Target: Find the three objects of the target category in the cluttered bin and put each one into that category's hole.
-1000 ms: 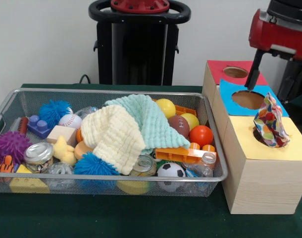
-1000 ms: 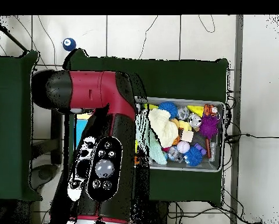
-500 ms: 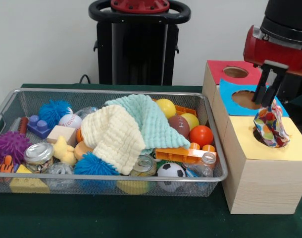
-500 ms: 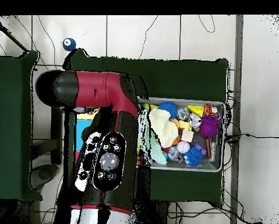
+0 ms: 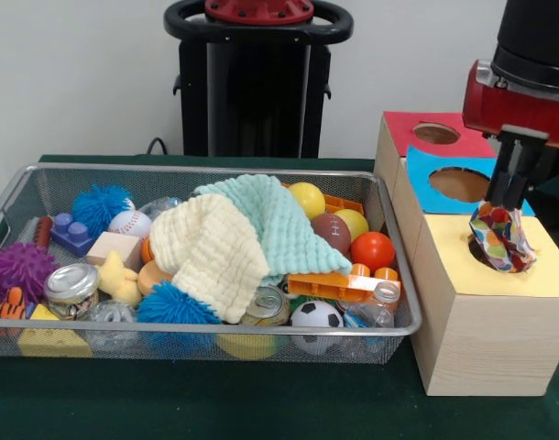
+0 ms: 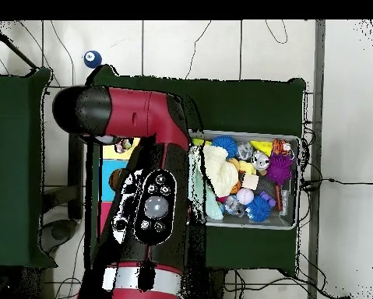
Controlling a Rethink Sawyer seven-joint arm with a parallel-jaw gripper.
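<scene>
- While the wire bin (image 5: 380,197) is sitting left of the wooden box (image 5: 486,330), cream cloth (image 5: 211,252) and mint cloth (image 5: 275,220) are lying piled in its middle.
- Orange ball (image 5: 372,249) is lying at the bin's end nearest the box.
- Multicolored fabric pouch (image 5: 501,240) is standing in the hole of the box's yellow section (image 5: 536,275).
- Gripper (image 5: 507,203) is touching the pouch top; it is clenched.

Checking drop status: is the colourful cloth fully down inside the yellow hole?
No. Most of the colourful cloth stands bunched above the yellow hole, with the gripper right at its top.
</scene>
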